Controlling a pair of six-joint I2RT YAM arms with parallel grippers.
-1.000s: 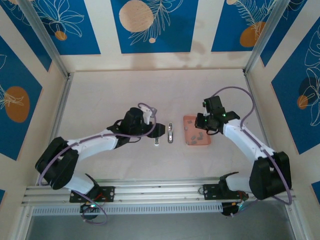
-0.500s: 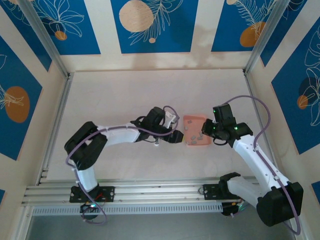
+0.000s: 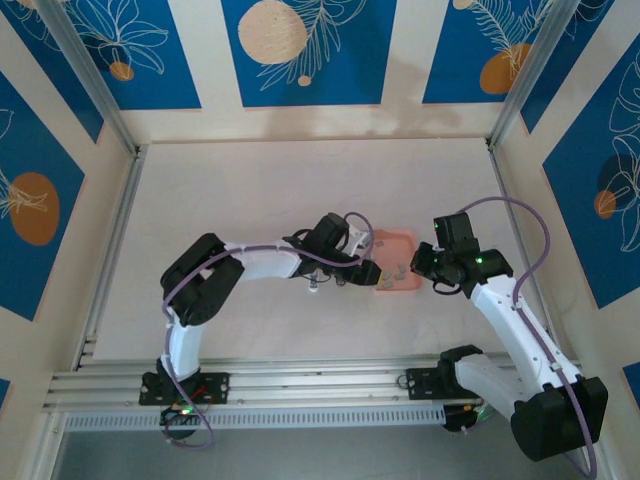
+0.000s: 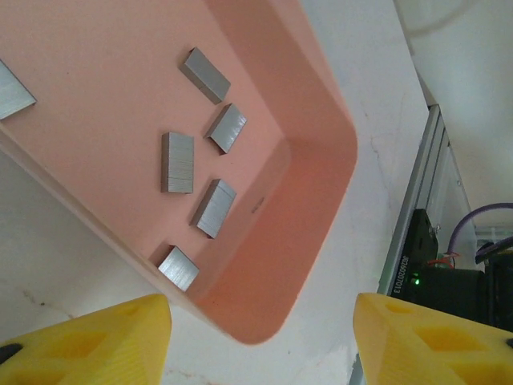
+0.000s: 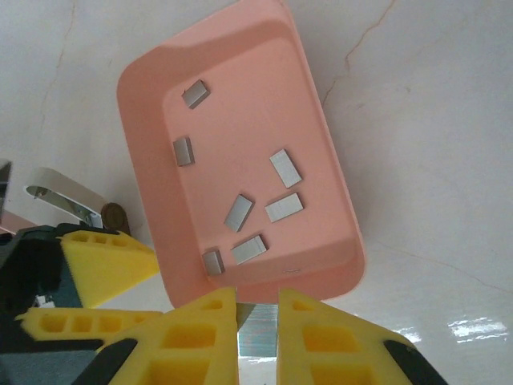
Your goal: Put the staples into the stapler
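Worktop (image 3: 250,180) under me: pale cream, faint hairline marks, evenly lit. Walls (image 3: 300,50): cream with blue panels, white leaf outlines, orange discs. Aluminium posts (image 3: 92,80) at back corners; aluminium rail (image 3: 320,385) along near edge.

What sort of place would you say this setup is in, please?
Probably a robotics lab test cell: a pale tabletop boxed in by blue floral wall panels, with an aluminium rail along its near edge.

A staple strip (image 5: 256,330) is being largely hidden between the pads of the right end effector (image 5: 256,317). Another strip (image 4: 11,85) is being cropped at nine o'clock of the left wrist view. At nine o'clock of the right wrist view, the stapler (image 5: 64,195) is being partly covered by the left end effector (image 3: 367,272).
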